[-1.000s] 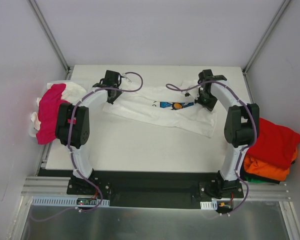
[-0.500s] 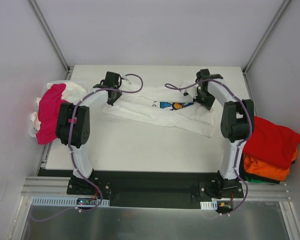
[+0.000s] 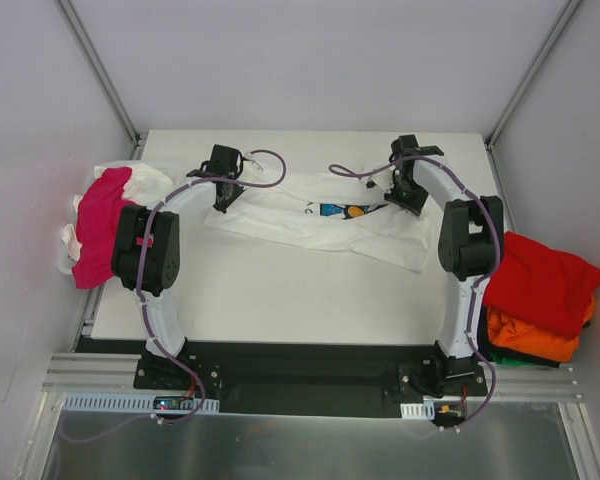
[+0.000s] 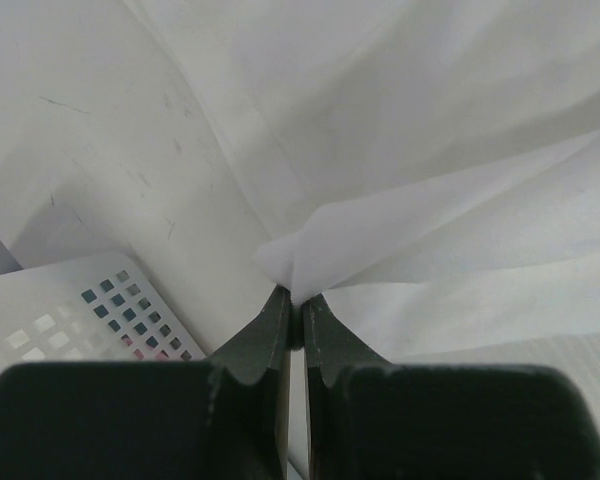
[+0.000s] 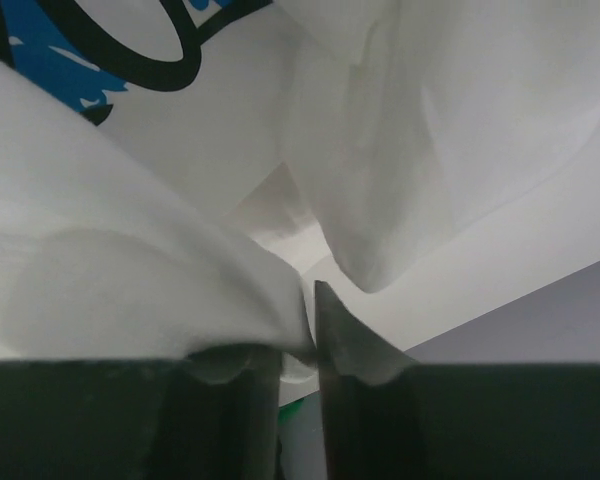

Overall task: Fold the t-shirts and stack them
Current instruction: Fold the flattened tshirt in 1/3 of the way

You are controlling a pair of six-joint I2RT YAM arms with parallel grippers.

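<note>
Right pincer (image 5: 311, 300) edged left, releasing blue-printed white t-shirt (image 3: 280, 215).

The near half of the bench (image 3: 280, 300) lies bare between the two arms and is the widest open lane. The left arm (image 3: 155, 250) curves up the left side and the right arm (image 3: 470, 240) up the right, each closing off its own edge. Across the far middle, the white printed tee (image 3: 310, 215) spreads between the left jaws and the right jaws (the left pair pinches a fold of it, the right pair is letting go), blocking any pass at bench level. Behind it a thin bare strip runs along the back wall (image 3: 310, 70). The pink tee (image 3: 100, 225) heaps at the left edge. The red tee (image 3: 545, 280) and orange tee (image 3: 535, 338) pile just beyond the right edge.
</note>
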